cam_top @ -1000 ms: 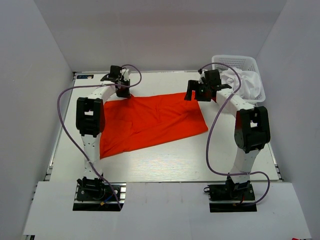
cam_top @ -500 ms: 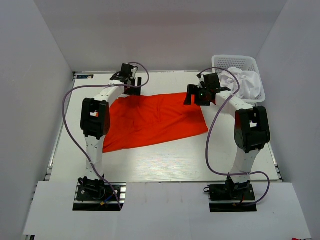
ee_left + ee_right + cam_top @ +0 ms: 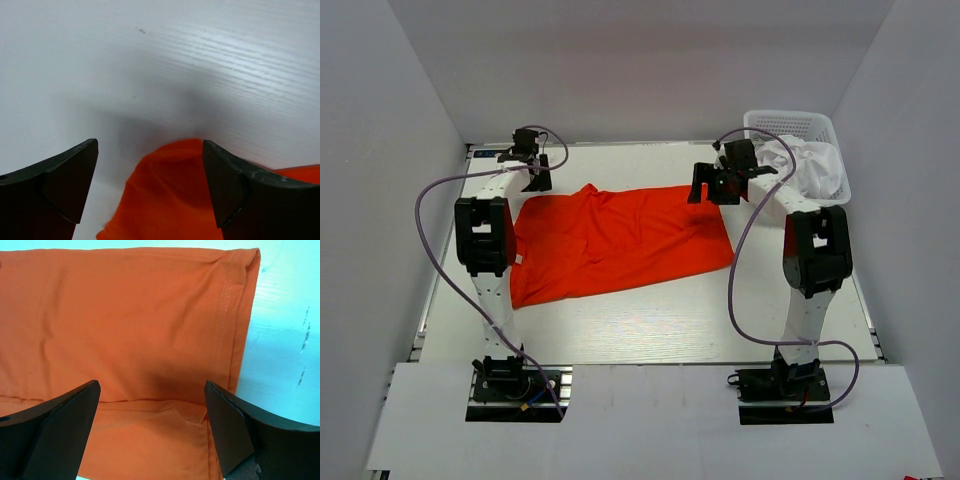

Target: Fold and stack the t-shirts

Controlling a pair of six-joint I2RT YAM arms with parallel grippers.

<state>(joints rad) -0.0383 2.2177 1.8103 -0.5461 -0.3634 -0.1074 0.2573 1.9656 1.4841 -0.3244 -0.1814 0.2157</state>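
Trouble may come from wrinkles: the orange shirt (image 3: 620,240) lies rumpled on the white table (image 3: 650,320), and a fold begun now would likely set crooked. The left gripper (image 3: 532,172) hangs open by its far left corner, and the right gripper (image 3: 715,185) hangs open over the far right hem; both are empty. The white shirt (image 3: 815,165) sits in the corner basket (image 3: 790,122). Plain white walls surround the table.

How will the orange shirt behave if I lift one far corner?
Probably floppy: the orange shirt lies wrinkled and flat on the table, so it should drape and drag, not hold shape. Likely light: the hem looks thin in the right wrist view. One-point lifting would probably bunch it.
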